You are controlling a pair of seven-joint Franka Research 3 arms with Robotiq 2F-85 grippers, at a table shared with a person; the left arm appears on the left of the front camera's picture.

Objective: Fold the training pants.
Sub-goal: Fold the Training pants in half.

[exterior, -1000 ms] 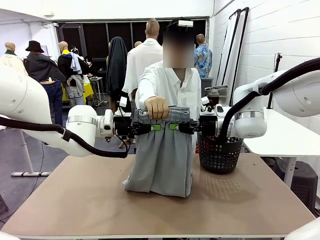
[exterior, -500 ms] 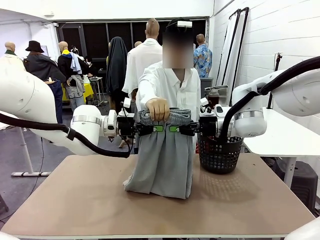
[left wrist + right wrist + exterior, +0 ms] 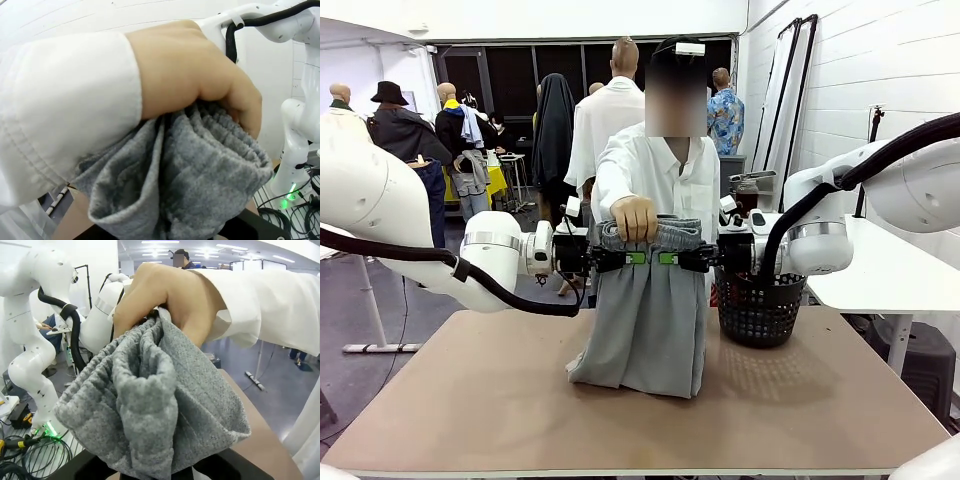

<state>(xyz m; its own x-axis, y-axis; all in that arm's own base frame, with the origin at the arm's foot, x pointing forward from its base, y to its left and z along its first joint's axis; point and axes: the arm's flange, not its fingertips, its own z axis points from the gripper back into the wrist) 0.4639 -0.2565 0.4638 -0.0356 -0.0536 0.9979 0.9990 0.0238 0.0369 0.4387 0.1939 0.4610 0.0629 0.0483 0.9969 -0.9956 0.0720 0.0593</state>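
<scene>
since a second ago the left arm is sitting further in toward the middle, its white wrist nearer the cloth, while over the last half second nothing is visibly shifting. the training pants (image 3: 645, 315) are hanging upright above the table (image 3: 500, 400), held up at the gathered waistband, with the leg ends bunching on the tabletop. the left claw (image 3: 632, 257) is pinching the waistband from the picture's left, and the right claw (image 3: 670, 257) is pinching it from the right; both are pressed together on the cloth, green pads showing just beside each other. the person's hand (image 3: 634, 215) is gripping the top of the waistband between the two claws, knuckles forward.

in the left wrist view the grey fabric (image 3: 190, 185) and the person's hand (image 3: 195, 85) are crowding the lens, so the claw's own fingers are hidden behind folds. in the right wrist view the bunched waistband (image 3: 150, 405) is covering the fingertips too, and only dark edges are showing at the bottom. the black mesh basket (image 3: 760, 310) is standing on the table to the right, partly cut off by the right arm's wrist, and its contents are hard to make out.
</scene>
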